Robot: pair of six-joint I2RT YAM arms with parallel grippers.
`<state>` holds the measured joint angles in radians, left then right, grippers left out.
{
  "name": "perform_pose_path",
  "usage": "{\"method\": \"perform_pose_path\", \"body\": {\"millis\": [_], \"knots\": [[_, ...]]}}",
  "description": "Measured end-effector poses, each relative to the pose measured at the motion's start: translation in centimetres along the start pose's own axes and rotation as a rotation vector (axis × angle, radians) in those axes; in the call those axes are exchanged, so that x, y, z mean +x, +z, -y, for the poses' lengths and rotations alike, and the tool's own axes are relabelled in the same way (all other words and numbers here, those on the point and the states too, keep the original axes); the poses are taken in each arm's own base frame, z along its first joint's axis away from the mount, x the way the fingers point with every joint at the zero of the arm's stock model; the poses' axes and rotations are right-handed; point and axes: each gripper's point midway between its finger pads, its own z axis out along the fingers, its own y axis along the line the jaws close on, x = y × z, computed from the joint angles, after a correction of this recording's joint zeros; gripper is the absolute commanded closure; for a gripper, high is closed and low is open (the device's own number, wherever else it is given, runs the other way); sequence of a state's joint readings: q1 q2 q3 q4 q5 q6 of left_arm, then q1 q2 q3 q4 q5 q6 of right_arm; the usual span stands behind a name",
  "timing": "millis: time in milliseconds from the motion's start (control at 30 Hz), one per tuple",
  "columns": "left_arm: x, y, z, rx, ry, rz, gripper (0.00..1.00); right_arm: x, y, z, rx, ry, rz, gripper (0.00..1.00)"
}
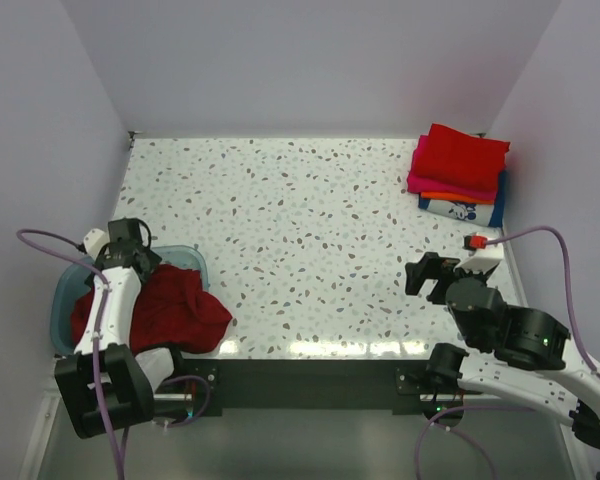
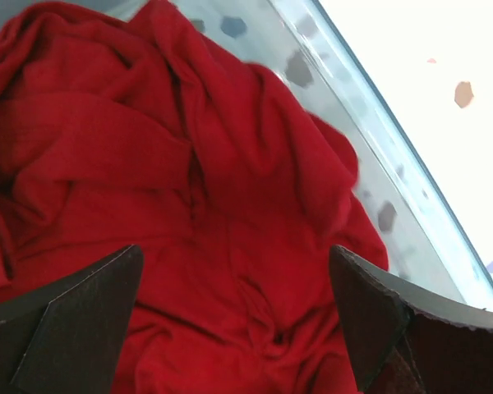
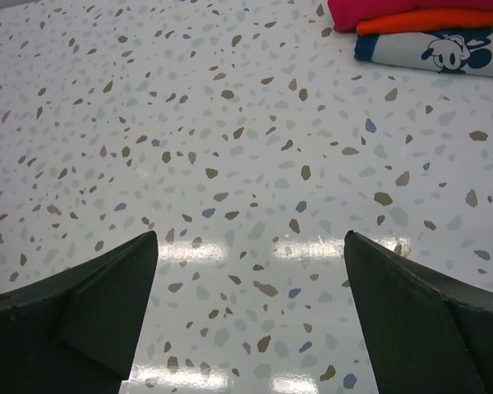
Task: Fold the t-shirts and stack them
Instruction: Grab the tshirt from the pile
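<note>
From above, we saw the folded t-shirts (image 1: 458,172) stacked well beyond the right tool (image 1: 425,273); at the left wrist, the left tool (image 2: 234,254) gaped empty just above the crumpled dark red t-shirt (image 2: 189,164) in its tub (image 2: 394,189), not yet folded; at the right wrist, that tool stood wide open over the table (image 3: 230,123), holding nothing.

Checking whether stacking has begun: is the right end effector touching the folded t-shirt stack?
Apart. The top external view shows speckled table between the open right end effector and the folded t-shirt stack.
</note>
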<state>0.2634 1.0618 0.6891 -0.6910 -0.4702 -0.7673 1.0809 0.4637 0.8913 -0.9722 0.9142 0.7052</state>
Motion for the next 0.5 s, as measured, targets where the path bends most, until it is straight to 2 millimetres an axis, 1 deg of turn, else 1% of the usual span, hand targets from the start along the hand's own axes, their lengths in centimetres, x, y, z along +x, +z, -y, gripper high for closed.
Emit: {"method": "perform_pose_path", "body": {"millis": [100,233,500], "knots": [[-0.3,1.2,-0.3,-0.043,-0.018,0.004,0.0,-0.1,-0.1,0.1,-0.005,0.005,0.005,0.01],[-0.3,2.9,-0.9,-0.098,-0.048,-0.015,0.0,-0.4,-0.4,0.4,-0.015,0.026,0.018,0.01],[-0.3,4.3,-1.9,-0.187,-0.124,-0.006,0.0,-0.9,-1.0,1.0,-0.032,0.065,0.04,0.01]]}}
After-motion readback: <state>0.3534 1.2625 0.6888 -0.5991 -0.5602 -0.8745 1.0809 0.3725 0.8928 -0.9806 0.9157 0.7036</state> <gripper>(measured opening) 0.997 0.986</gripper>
